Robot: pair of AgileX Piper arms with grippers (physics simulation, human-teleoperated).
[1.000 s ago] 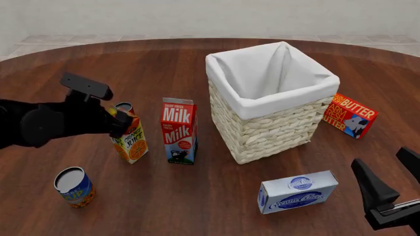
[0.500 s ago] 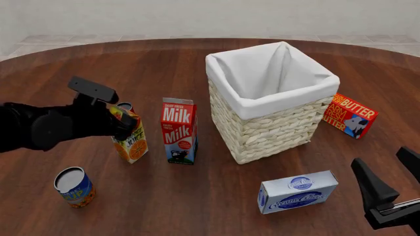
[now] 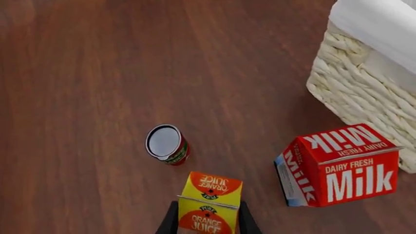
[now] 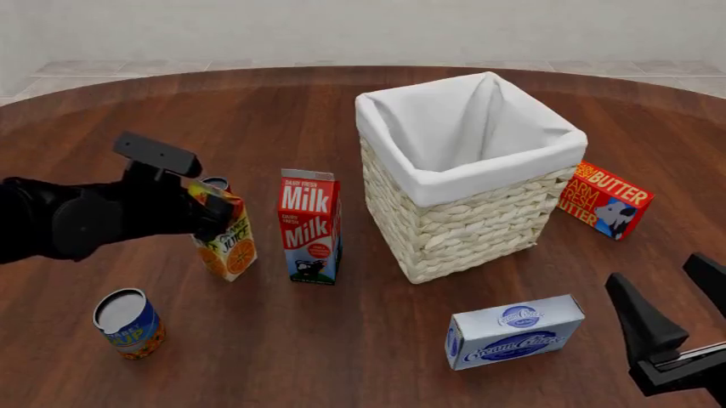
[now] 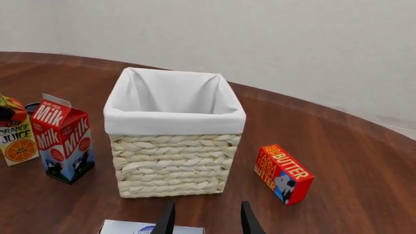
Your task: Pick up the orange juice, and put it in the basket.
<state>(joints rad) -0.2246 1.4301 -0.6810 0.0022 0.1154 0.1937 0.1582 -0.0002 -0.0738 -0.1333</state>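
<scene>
The orange juice [image 4: 229, 240] is a yellow and orange carton standing left of the milk carton and leaning slightly. My left gripper [image 4: 211, 209] is shut on its upper part. In the left wrist view the orange juice [image 3: 209, 204] sits between the two dark fingers [image 3: 170, 222]. I cannot tell whether its base touches the table. The basket [image 4: 477, 228], pale wicker with a white liner, stands at mid-table right of the milk; it also shows in the right wrist view [image 5: 170, 165]. My right gripper [image 4: 678, 308] is open and empty, low at the front right, well short of the basket.
The milk carton [image 4: 309, 225] stands between the juice and the basket. A small can [image 4: 213, 183] is just behind the juice. A blue-and-orange can [image 4: 127, 323] is front left. A cream cheese box [image 4: 514, 330] lies in front of the basket and a butter box [image 4: 604, 200] to its right.
The left gripper has moved slightly right at the top of the orange juice, and the carton now leans a little. The right arm has not moved.
</scene>
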